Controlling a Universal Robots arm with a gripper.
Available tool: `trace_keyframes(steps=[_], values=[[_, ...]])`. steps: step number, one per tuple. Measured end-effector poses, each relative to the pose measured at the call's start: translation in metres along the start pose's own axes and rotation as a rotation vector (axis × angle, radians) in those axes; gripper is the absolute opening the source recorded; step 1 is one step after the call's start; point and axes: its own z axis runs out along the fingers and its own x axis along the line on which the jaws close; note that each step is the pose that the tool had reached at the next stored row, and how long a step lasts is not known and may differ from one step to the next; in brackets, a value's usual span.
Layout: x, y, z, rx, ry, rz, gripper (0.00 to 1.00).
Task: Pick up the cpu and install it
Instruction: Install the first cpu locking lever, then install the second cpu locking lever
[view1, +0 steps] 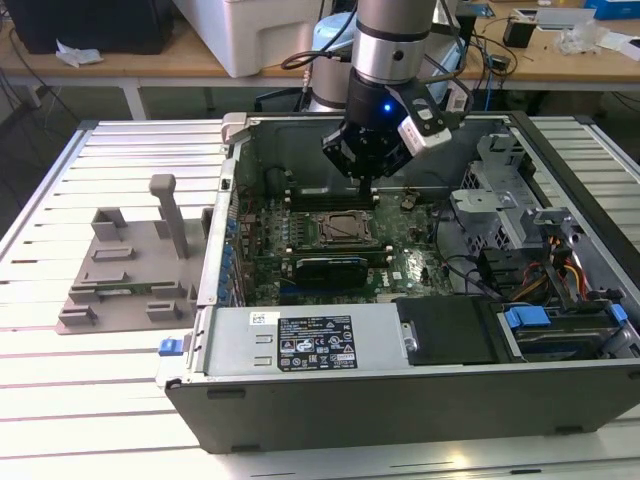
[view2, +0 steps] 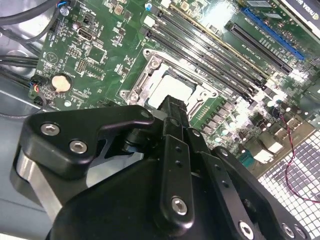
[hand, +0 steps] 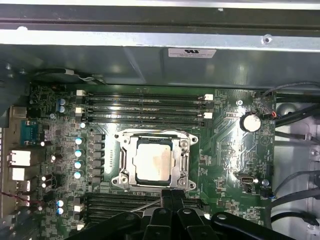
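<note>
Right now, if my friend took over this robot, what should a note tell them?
Gripper: fingers together, holding nothing, hovering over the open computer case, just beside the socket.
Flat square silver-topped cpu: already lying in the metal-framed motherboard socket, as both wrist views show.
Done: cpu picked up and placed.
Left: the pictures don't settle whether the socket frame is latched; check it.

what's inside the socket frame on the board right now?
The cpu lies flat inside the socket frame, shiny top up, in both wrist views. The contacts beneath it are covered. The gripper sits at the frame's edge, holding nothing visible.
</note>
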Motion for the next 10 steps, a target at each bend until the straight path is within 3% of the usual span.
trace_keyframes(steps=[10], values=[[0.0000, -0.0011, -0.0001, 0.0001, 0.0000, 0.000, 0.11]])
